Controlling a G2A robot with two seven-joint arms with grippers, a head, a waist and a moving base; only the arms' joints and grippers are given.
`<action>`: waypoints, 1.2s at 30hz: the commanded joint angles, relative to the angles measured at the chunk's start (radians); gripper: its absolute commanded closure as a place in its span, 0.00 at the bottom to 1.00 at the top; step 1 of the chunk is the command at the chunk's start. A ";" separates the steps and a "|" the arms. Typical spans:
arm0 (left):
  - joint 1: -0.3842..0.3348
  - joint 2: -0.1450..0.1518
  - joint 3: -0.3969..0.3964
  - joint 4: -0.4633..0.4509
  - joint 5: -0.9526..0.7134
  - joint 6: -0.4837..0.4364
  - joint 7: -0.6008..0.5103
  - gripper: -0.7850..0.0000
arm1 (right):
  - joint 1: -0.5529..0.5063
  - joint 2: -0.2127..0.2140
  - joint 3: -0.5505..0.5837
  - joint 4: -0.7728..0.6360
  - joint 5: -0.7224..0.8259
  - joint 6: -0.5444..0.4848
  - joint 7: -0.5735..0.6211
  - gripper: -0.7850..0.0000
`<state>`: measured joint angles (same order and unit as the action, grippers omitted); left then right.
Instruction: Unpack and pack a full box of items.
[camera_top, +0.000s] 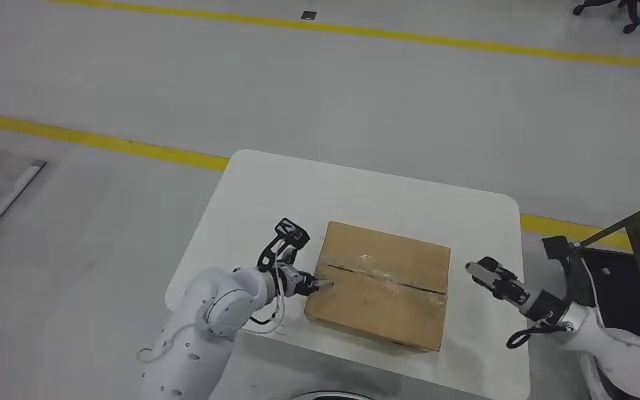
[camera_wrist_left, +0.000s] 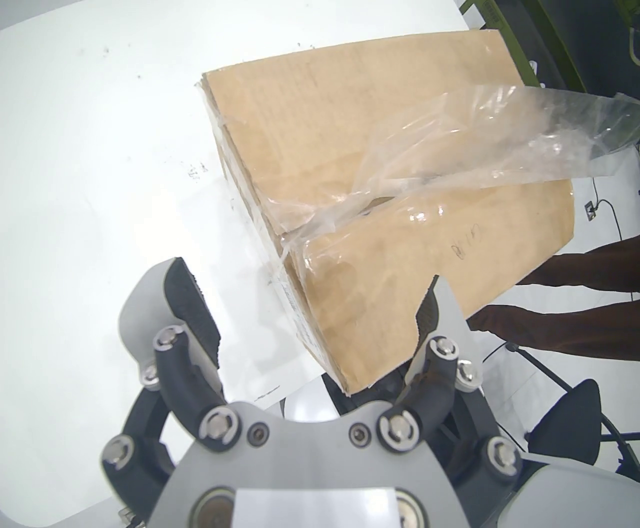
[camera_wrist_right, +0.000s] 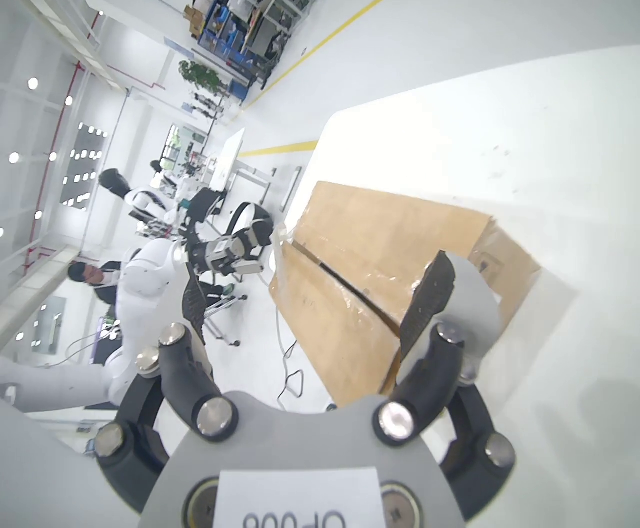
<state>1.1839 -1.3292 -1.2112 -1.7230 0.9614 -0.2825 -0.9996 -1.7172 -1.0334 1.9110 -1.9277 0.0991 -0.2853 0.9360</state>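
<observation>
Cardboard box shut on the table, both pincers released.
Left gripper (camera_wrist_left: 310, 305) sits with fingers spread at the seam end of the brown rectangular cardboard box (camera_top: 380, 285), likely lined up to catch the clear plastic tape strip (camera_wrist_left: 450, 150) peeled partly off the flaps. Right gripper (camera_top: 490, 272), also spread and empty, hovers just off the opposite end. Box rests toward the near edge of the white table (camera_top: 260, 200). Count: one box, one tape strip, two grippers.

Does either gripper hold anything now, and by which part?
Nothing is held. The left gripper and the right gripper are open; the tape on the box is in neither.
</observation>
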 joint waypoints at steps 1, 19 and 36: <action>-0.012 0.001 0.009 0.020 0.006 0.008 -0.007 0.00 | 0.010 0.004 -0.016 -0.002 0.051 0.034 0.079 0.00; -0.088 0.003 0.073 0.147 0.079 0.075 -0.017 0.00 | 0.157 0.019 -0.227 0.060 0.010 0.200 0.170 0.28; -0.097 0.012 0.082 0.155 0.073 0.080 -0.008 0.00 | 0.147 0.045 -0.118 0.135 0.017 0.239 0.220 0.00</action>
<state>1.0880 -1.3174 -1.1302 -1.5680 1.0346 -0.2017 -1.0075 -1.5677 -0.9893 1.7910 -1.7985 0.1136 -0.0456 1.1496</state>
